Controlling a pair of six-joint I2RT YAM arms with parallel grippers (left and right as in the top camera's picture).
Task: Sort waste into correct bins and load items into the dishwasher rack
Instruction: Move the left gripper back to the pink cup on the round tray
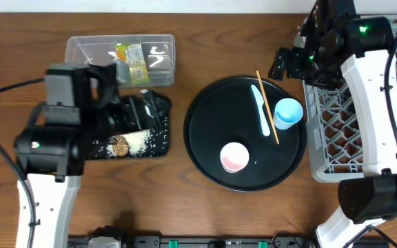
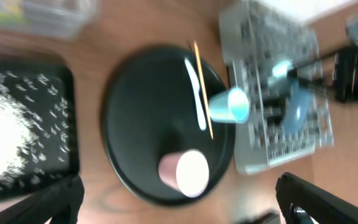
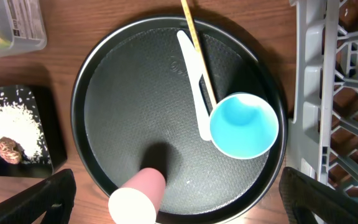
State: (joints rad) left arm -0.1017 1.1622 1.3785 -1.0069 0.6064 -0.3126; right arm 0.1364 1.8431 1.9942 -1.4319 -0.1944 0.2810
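Observation:
On the round black tray (image 1: pixel 205 131) stand a pink cup (image 1: pixel 234 157) and a light blue cup (image 1: pixel 288 112), beside a white utensil (image 1: pixel 260 109) and a chopstick (image 1: pixel 267 107). The black tray bin (image 1: pixel 158 148) holds rice (image 1: pixel 138 141) and a brown lump (image 1: pixel 119 145). A printed wrapper (image 1: pixel 131 58) and a tissue (image 1: pixel 158 54) lie in the clear tub (image 1: pixel 81 49). My left gripper (image 2: pixel 179 205) hangs open and empty high above the black bin. My right gripper (image 3: pixel 179 205) is open too, over the rack's left edge, holding nothing.
The grey rack (image 1: pixel 350 131) stands at the right edge, right against the round tray, with something blue (image 2: pixel 294 109) inside it. My right arm (image 1: pixel 371 83) reaches across the rack. My left arm (image 1: pixel 54 138) covers the black bin's left part.

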